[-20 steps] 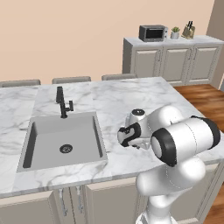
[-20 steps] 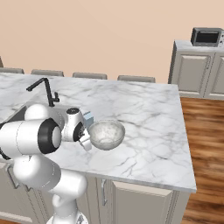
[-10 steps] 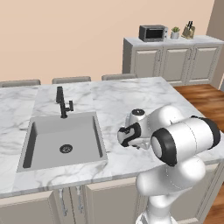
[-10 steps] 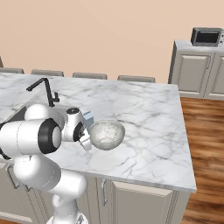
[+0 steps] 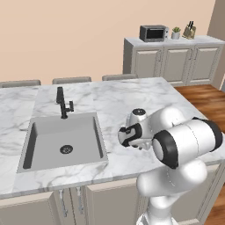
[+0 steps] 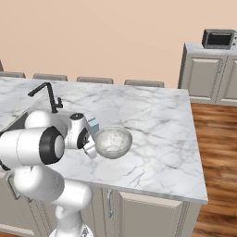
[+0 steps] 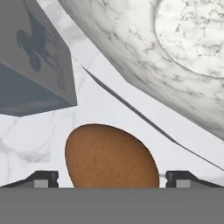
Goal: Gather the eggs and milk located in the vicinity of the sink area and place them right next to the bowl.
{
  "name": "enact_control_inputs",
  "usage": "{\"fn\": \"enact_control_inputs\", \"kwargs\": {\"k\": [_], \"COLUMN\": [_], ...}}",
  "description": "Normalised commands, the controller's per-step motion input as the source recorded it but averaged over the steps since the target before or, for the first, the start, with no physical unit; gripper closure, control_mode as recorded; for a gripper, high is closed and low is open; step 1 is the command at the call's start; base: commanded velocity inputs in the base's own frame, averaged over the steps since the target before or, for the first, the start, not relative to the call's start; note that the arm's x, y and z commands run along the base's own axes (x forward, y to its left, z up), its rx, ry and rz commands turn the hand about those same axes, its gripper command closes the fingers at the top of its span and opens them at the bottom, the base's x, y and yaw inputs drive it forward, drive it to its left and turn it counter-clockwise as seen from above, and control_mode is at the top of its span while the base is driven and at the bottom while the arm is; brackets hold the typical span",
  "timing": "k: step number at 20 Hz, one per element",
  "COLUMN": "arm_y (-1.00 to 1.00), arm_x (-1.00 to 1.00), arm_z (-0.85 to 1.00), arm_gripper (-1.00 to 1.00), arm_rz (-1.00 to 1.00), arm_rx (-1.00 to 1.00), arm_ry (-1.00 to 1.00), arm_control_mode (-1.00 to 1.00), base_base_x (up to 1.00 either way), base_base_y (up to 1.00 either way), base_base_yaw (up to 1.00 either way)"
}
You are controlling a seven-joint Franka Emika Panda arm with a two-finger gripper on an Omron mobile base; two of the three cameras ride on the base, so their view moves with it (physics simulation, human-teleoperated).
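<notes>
Egg (image 7: 111, 156) sits on the tabletop between milk (image 7: 33, 65) and bowl (image 7: 175, 57), just beside both, so this looks like a drop-off by the bowl | jaws spread wide, one tip (image 7: 41, 178) each side of the egg, contact too close to call | sink (image 5: 63, 140) close by, just beside the gripper

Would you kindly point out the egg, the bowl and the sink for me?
egg (image 7: 111, 157), hand view, middle of its brown shell.
bowl (image 6: 112, 141), right base view, speckled inside.
sink (image 5: 59, 137), left base view, basin floor.
</notes>
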Motion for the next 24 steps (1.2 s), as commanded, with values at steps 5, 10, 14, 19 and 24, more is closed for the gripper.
{"fn": "enact_control_inputs", "kwargs": {"k": [5, 10, 14, 19, 24], "arm_y": [0.06, 0.20, 0.23, 0.10, 0.09], "arm_x": [-0.16, -0.19, -0.14, -0.06, -0.05], "arm_z": [0.12, 0.08, 0.06, 0.26, 0.25], "arm_gripper": [-1.00, -1.00, -1.00, -1.00, -1.00], "arm_rz": [0.00, 0.00, 0.00, 0.00, 0.02], "arm_rx": [0.00, 0.00, 0.00, 0.07, 0.12], "arm_ry": [0.00, 0.00, 0.02, 0.04, 0.06], "arm_control_mode": [-1.00, -1.00, -1.00, -1.00, -1.00], "base_base_x": [0.00, 0.00, 0.00, 0.00, 0.00], "base_base_y": [0.00, 0.00, 0.00, 0.00, 0.00], "base_base_yaw": [0.00, 0.00, 0.00, 0.00, 0.00]}}
